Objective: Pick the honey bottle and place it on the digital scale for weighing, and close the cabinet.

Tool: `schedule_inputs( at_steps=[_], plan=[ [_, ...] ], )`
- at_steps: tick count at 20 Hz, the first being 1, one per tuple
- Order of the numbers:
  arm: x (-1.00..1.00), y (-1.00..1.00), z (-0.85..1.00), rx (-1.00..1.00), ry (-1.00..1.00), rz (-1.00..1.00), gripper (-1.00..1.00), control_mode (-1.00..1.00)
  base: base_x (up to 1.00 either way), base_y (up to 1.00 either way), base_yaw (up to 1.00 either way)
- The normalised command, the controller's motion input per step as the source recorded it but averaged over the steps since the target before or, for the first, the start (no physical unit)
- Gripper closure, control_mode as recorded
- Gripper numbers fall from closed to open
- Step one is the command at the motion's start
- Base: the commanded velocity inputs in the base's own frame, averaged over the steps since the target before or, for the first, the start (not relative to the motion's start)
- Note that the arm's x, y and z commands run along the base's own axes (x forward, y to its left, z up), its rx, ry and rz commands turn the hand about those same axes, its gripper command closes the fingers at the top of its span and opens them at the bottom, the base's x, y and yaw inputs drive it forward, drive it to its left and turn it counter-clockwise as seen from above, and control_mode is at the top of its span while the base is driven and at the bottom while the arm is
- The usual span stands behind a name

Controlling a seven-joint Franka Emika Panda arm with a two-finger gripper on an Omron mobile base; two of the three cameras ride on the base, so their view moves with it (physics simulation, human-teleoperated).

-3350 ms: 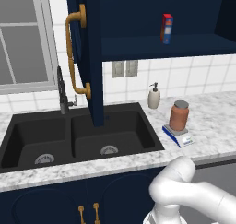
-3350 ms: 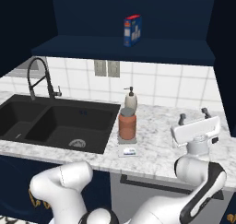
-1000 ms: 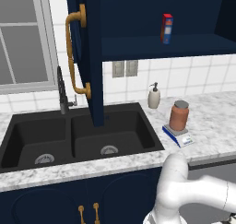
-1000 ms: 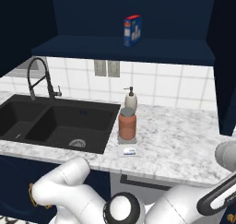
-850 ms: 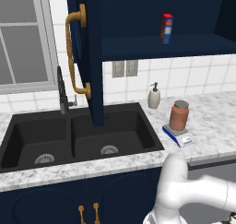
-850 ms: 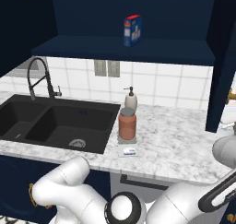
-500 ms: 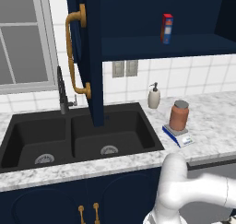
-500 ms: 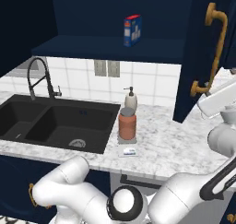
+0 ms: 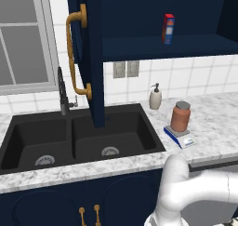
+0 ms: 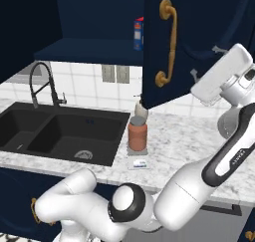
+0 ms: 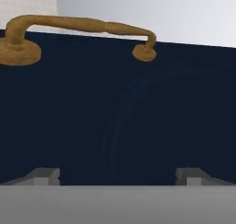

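Navy panelling on the cabinet's right door is what I have straight ahead of the gripper; from the right base view that door hangs partly swung, above the counter and just right of the honey bottle. My jaws stand wide apart with nothing between them, both tips low against the dark panel in the hand view, close enough that I cannot tell whether they touch it. I judge the door stiff, hinged and fairly light, so it should answer to a flat push on the panel; the curved brass handle is the other place to take hold, though smooth metal may slip.

Taking the honey bottle as my mark: it stands upright on the digital scale, grey cap on top, so I reckon that half of the job done. It looks stout and rigid, and a passing door corner could knock it. Just behind it sits a cream soap dispenser. Left of it lies the black double sink with its faucet. Above it, on the open shelf, stands a small red-and-blue box. Well to its left hangs the other cabinet door, wide open. White tile backs the pale marbled counter beneath it.
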Motion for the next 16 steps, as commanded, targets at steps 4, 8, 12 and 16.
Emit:
schedule_inputs(
  at_steps=[4,8,12,16],
  plan=[
    [0.87,1.0,-0.08,-0.1,0.0,-0.52,-1.0,-1.0,0.0,0.0,0.0],
    [1.0,1.0,-0.02,-0.08,0.0,-0.54,-1.0,-1.0,0.0,0.0,0.0],
    [1.0,0.99,-0.12,-0.1,0.02,-0.51,-1.0,-1.0,0.0,0.0,0.0],
    [1.0,0.8,0.0,-0.14,0.06,-0.44,-1.0,-1.0,0.0,0.0,0.0]
  ],
)
